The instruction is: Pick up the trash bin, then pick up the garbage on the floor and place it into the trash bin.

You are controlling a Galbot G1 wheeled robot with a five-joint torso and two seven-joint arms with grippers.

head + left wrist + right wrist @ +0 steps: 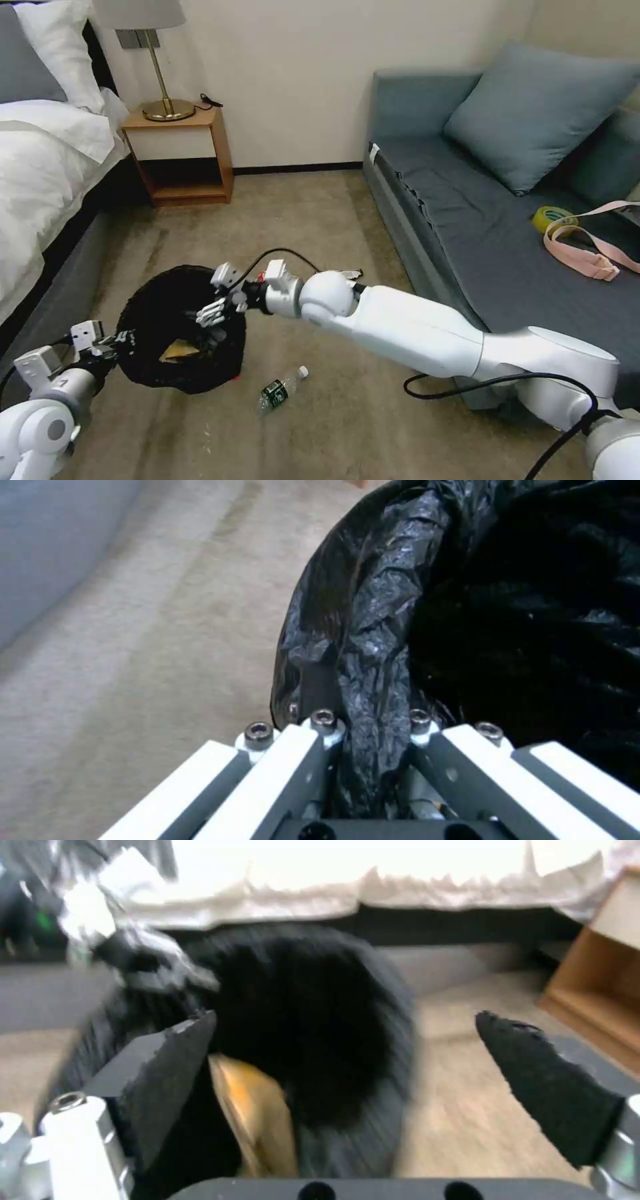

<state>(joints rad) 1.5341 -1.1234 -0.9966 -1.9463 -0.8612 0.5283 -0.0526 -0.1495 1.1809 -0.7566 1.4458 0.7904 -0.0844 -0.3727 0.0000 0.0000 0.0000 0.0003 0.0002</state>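
The trash bin [163, 303], lined with a crinkly black bag, is held up off the carpet at the front left. My left gripper [120, 341] is shut on the bin's near rim; the left wrist view shows the bag's rim [373, 645] pinched between the fingers [293, 760]. Over the bin's opening hovers my right gripper [212, 312], open with nothing in it. Its black pads [170, 1065] stand wide apart in the right wrist view. Crumpled brown paper [179, 350] [257, 1112] lies inside the bin. A clear bottle [280, 389] with a green label lies on the carpet to the bin's right. A small dark wrapper [350, 273] shows behind the right arm.
A bed [47, 173] runs along the left, with a wooden nightstand [180, 157] and a lamp beyond it. On the right, a grey sofa [467, 220] holds a cushion, a yellow tape roll [552, 217] and a pink strap [587, 257]. Open carpet lies in between.
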